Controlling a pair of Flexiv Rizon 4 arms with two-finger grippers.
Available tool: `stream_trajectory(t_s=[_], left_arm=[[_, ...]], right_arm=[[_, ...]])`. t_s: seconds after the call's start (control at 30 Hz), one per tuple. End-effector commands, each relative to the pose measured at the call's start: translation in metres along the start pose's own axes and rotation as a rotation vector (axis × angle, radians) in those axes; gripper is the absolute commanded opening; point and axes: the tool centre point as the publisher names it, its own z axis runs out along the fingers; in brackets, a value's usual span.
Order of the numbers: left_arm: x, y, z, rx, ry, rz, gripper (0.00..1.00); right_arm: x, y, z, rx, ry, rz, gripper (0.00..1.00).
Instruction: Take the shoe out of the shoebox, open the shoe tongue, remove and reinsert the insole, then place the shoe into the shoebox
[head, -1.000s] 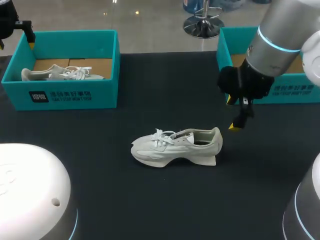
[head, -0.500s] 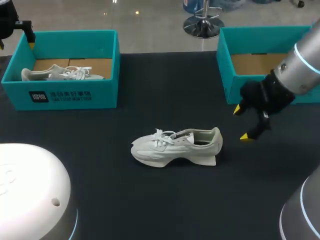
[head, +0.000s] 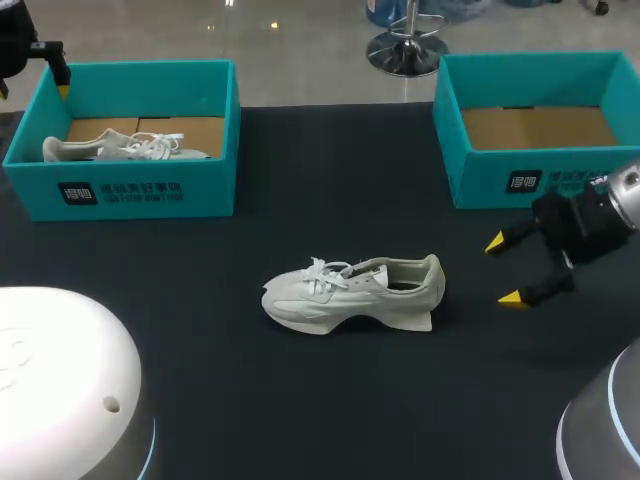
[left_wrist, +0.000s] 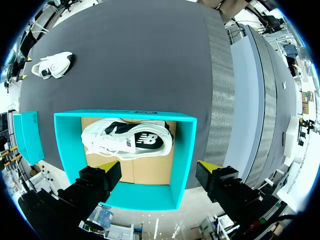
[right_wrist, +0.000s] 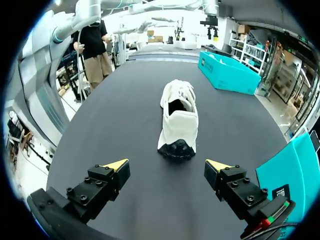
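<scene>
- The left gripper hangs above the left shoebox, fingers spread and holding nothing. A second shoe lies inside. If it comes down off-centre, a fingertip could catch the box wall and drag the box.
- The shoe stands on its sole out on the bench, between the two boxes, heel toward the right gripper. It looks light, so a one-sided push would probably slide or tip it.
- The right gripper sits near the heel, fingers wide apart and empty. The loose laces over the tongue could snag a fingertip.
- The right shoebox is empty and close to that arm, so a careless swing might knock it.
</scene>
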Motion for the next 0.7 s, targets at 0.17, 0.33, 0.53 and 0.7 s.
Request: stream_trajectory(t_s=[0.17,0.33,0.53,0.7], left_arm=[[0.000,-0.001,0.000,-0.002,0.002,0.000,1.00],[0.000,-0.001,0.000,-0.002,0.002,0.000,1.00],[0.000,-0.001,0.000,-0.002,0.002,0.000,1.00],[0.000,-0.001,0.000,-0.002,0.002,0.000,1.00]], right_arm=[[-0.009,0.001,0.005,0.020,0.016,0.009,1.00],[-0.009,0.001,0.005,0.020,0.016,0.009,1.00],[-0.012,-0.010,0.011,-0.128,0.001,-0.069,1.00],[-0.012,-0.020,0.019,-0.230,-0.011,-0.083,1.00]])
